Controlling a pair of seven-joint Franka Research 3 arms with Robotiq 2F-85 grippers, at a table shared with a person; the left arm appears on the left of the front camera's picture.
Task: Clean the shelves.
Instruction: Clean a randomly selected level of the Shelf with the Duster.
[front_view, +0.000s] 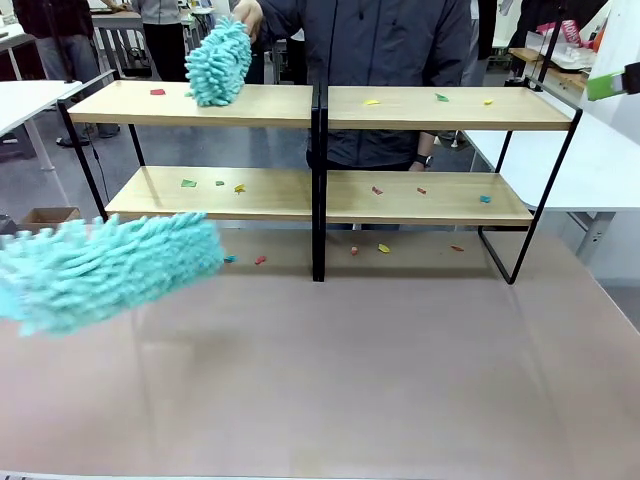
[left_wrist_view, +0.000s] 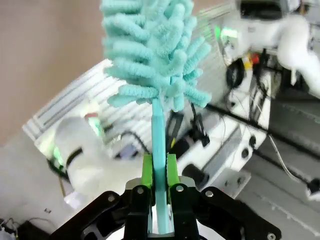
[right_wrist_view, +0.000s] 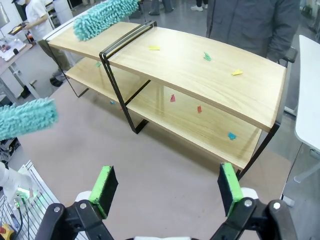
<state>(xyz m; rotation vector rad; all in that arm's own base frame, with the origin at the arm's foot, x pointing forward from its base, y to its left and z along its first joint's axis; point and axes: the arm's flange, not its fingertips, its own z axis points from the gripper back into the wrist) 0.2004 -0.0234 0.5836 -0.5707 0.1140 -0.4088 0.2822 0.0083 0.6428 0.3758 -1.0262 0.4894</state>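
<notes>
Front view: duster (front_view: 100, 268) before littered shelves (front_view: 430, 115)

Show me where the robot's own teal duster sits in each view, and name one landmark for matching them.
Front view: robot's duster at the left edge, low, in front of the shelves.
Left wrist view: top centre, handle clamped in the left gripper.
Right wrist view: left edge, mid-height.
Landmark: the shelves' black centre frame, also in the right wrist view.
</notes>
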